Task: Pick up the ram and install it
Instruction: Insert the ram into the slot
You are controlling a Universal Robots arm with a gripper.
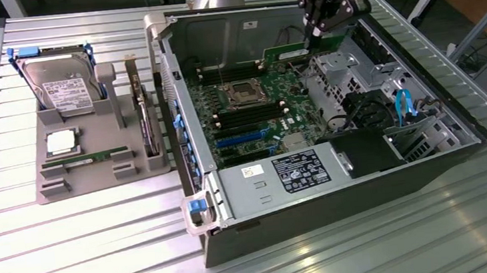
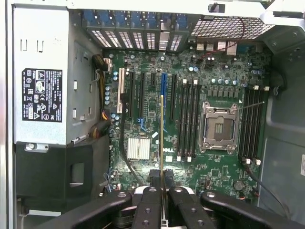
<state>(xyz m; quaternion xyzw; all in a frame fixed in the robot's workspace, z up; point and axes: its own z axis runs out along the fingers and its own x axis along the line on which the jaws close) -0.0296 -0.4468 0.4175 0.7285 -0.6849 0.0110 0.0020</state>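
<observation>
My gripper hangs over the far end of the open computer case, shut on the ram, a narrow green board that sticks out below the fingers above the motherboard. In the wrist view the ram shows edge-on as a thin line running out from between the black fingers, with my gripper closed around its middle. It hovers above the board between the expansion slots and the black memory slots. A second green stick lies in the grey holder outside the case.
The grey holder also carries a hard drive with blue rails, a square silver CPU chip and an upright card. Inside the case are the CPU socket, a power supply and a black shroud.
</observation>
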